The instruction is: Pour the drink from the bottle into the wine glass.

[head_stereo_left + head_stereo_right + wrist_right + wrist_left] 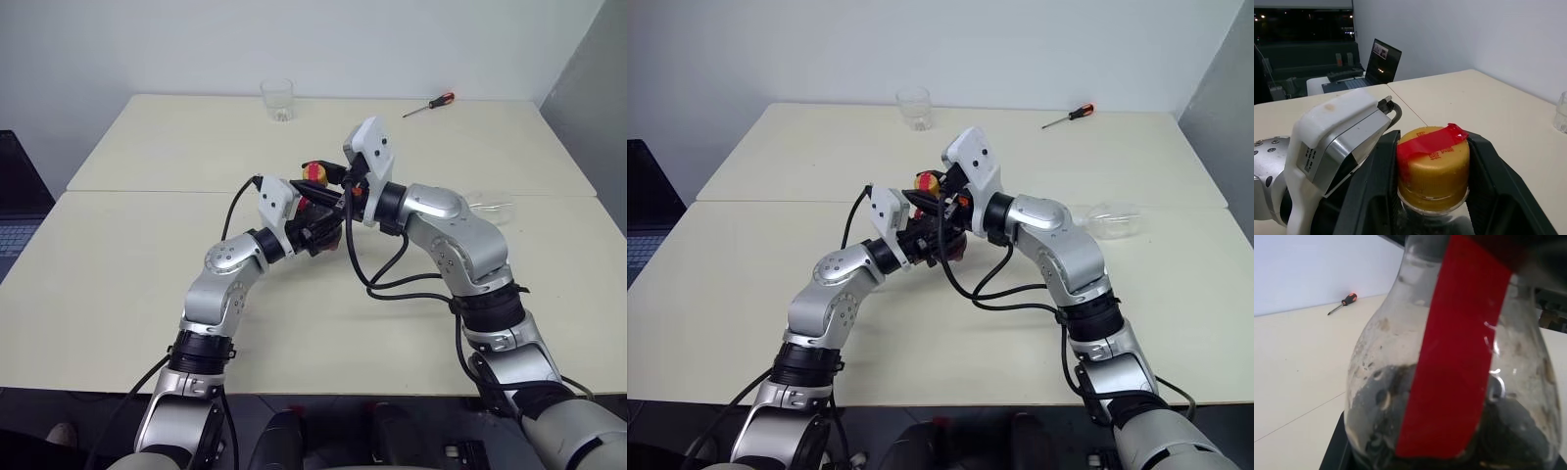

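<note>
Small squat clear plastic bottle (1449,382) with red tape strip and dark cola-like drink (1381,431) low in its body is mid-counter, upright, long axis vertical, between both arms. Left gripper (315,227) clamped on the bottle's body from the robot's left side, holding it; cannot tell whether it is above or on the cream counter (127,284).

Right gripper (1432,161) sits over the neck: its two black fingers (1488,171) bracket the yellow cap (1434,169), one each side, very close to it, with red tape across the cap top. Fingers look narrowed around the cap; can't confirm firm contact on both sides.

Key relation: cap lies directly between the right gripper's fingers, on the bottle's vertical axis, right arm on top, left arm below as the brace. Likely step is uncapping, so twist should run about that vertical axis.

Clear stemmed wine glass (1114,221) looks to be lying on its side on the counter to the robot's right, well apart from the bottle, nearer the right arm. Short clear tumbler (277,99) stands at the far edge, orange-handled screwdriver (431,105) far right. No pour yet.
</note>
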Robot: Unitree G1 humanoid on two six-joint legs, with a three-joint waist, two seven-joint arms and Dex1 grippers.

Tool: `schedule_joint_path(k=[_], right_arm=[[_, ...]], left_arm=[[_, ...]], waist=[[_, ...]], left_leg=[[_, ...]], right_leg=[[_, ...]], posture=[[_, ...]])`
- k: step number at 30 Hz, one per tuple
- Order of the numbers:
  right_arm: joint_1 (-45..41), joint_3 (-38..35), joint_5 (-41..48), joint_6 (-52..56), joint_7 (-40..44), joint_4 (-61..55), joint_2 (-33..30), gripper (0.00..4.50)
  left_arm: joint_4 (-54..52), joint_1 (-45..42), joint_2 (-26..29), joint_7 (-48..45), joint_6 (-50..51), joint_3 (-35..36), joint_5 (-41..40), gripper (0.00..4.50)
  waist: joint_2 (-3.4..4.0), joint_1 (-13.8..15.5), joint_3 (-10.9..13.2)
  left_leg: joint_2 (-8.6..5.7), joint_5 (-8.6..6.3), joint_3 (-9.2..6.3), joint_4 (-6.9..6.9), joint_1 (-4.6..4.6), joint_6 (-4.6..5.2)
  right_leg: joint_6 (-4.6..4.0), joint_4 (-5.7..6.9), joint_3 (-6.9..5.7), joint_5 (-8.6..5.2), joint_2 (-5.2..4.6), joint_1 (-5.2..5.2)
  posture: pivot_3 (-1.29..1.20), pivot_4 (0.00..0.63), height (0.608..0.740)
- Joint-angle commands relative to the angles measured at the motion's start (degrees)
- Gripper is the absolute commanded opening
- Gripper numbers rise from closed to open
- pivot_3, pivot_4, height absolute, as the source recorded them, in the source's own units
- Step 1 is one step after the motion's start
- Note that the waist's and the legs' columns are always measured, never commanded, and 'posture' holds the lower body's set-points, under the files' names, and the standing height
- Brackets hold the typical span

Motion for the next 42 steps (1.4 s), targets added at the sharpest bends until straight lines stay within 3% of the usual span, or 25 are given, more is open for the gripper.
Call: schedule_joint_path(k=[1,11,20,21,42], right_arm=[[-0.6,-0.94,0.51,-0.54,0.52,-1.07,0.32,1.41],[-0.98,-1.83,1.83,0.8,1.3,-1.93,0.75,1.41],[-0.96,-2.0,2.32,1.77,1.07,-2.69,1.31,4.34],[-1.01,-2.08,2.41,1.91,1.02,-2.7,1.38,4.47],[-6.0,-6.53,4.82,3.63,-0.05,-1.31,3.21,4.47]], left_arm=[[-1.64,-2.19,-0.36,-0.68,-1.89,0.33,-0.31,2.05],[-1.85,-1.83,-0.33,-0.83,-1.84,0.3,-0.36,2.05],[-1.38,-2.09,-0.47,-0.96,-2.35,0.42,-0.19,2.05],[-1.35,-2.06,-0.46,-1.0,-2.42,0.44,-0.18,2.05],[-1.37,-1.87,-0.33,-1.18,-2.23,0.12,-0.25,2.05]], waist=[[0.0,0.0,0.0],[0.0,0.0,0.0],[0.0,0.02,0.0],[0.0,0.01,0.0],[0.0,0.0,0.0]], left_leg=[[0.0,0.0,0.0,0.01,0.0,0.0],[-0.01,0.0,0.0,0.03,0.02,0.0],[-0.01,0.0,0.01,0.04,0.02,0.0],[-0.01,0.0,0.01,0.04,0.02,0.0],[-0.02,0.0,0.03,0.05,0.02,0.0]], right_leg=[[0.0,0.01,0.0,0.0,0.0,0.0],[0.0,0.08,0.0,0.0,0.0,0.0],[0.0,0.11,0.01,0.0,0.0,-0.02],[0.0,0.11,0.01,0.0,0.0,-0.02],[0.0,0.16,0.03,0.0,0.0,-0.05]], posture=[[0.0,0.15,0.74],[0.0,0.15,0.74],[0.0,0.15,0.74],[0.0,0.15,0.74],[0.0,0.15,0.74]])
